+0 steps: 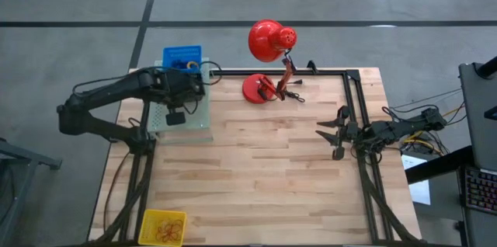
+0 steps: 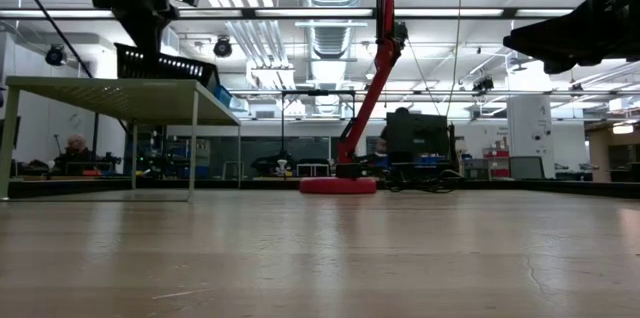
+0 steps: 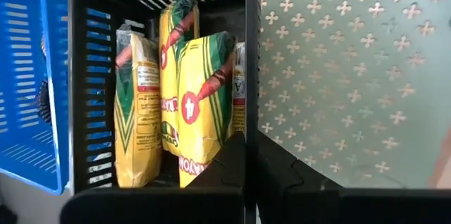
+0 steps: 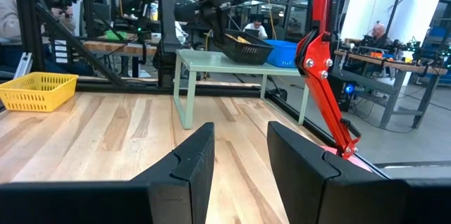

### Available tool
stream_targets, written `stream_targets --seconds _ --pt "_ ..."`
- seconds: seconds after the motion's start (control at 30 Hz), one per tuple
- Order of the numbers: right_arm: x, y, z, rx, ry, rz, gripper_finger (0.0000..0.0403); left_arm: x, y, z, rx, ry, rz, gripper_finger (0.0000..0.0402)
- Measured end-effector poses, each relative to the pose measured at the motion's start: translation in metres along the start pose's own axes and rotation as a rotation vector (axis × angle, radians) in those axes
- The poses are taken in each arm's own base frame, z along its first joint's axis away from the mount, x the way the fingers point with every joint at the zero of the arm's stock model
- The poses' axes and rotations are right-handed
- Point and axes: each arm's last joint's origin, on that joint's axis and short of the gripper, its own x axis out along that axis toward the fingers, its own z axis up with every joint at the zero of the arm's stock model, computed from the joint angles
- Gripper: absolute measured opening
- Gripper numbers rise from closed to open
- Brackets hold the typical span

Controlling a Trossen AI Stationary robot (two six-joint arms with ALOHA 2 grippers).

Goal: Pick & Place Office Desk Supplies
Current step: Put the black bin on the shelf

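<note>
A black slotted basket (image 3: pixel 91 97) with yellow crayon boxes (image 3: pixel 201 97) standing in it is over the pale green perforated stand (image 1: pixel 186 123) at the table's far left. A blue basket (image 1: pixel 182 54) is next to it. My left gripper (image 1: pixel 189 85) reaches steeply down onto the black basket and is shut on it. My right gripper (image 1: pixel 332 134) hovers level at the table's right side, open, with nothing between its fingers (image 4: pixel 239 153). A yellow basket (image 1: pixel 163 226) with small loose items in it sits at the near left corner. My left gripper has the black basket's side wall (image 3: pixel 250 111) between its two fingers, one finger (image 3: pixel 225 164) inside the basket and one outside. It comes from above, slanting down. The basket (image 4: pixel 246 48) looks tilted over the stand's top; whether its bottom is clear of the stand I cannot tell.
A red desk lamp stands on its round base (image 1: pixel 258 89) at the table's far middle, its head (image 1: pixel 268 41) beyond the far edge. A black frame rail (image 1: pixel 359 123) runs along the right side. Bare wood (image 1: pixel 256 169) spreads across the middle.
</note>
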Motion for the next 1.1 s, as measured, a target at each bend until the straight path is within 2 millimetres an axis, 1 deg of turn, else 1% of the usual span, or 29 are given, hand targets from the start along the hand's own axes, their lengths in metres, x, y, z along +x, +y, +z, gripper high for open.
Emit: stream_targets --seconds 0.13,0.3,0.47,0.73,1.1 --pt "0.000 0.000 0.000 0.000 0.000 0.000 0.0128 0.002 0.002 -0.013 0.010 -0.041 0.007 0.0013" --pt "0.000 0.000 0.000 0.000 0.000 0.000 0.0128 0.005 0.006 -0.021 0.068 -0.074 -0.071 0.0013" --pt "0.000 0.000 0.000 0.000 0.000 0.000 0.0127 0.011 0.016 -0.022 0.072 -0.093 -0.101 0.0013" --pt "0.000 0.000 0.000 0.000 0.000 0.000 0.0127 0.016 0.032 -0.023 0.040 -0.182 -0.203 0.0018" --pt "0.000 0.000 0.000 0.000 0.000 0.000 0.0128 0.017 0.032 -0.028 0.041 -0.141 -0.237 0.0022"
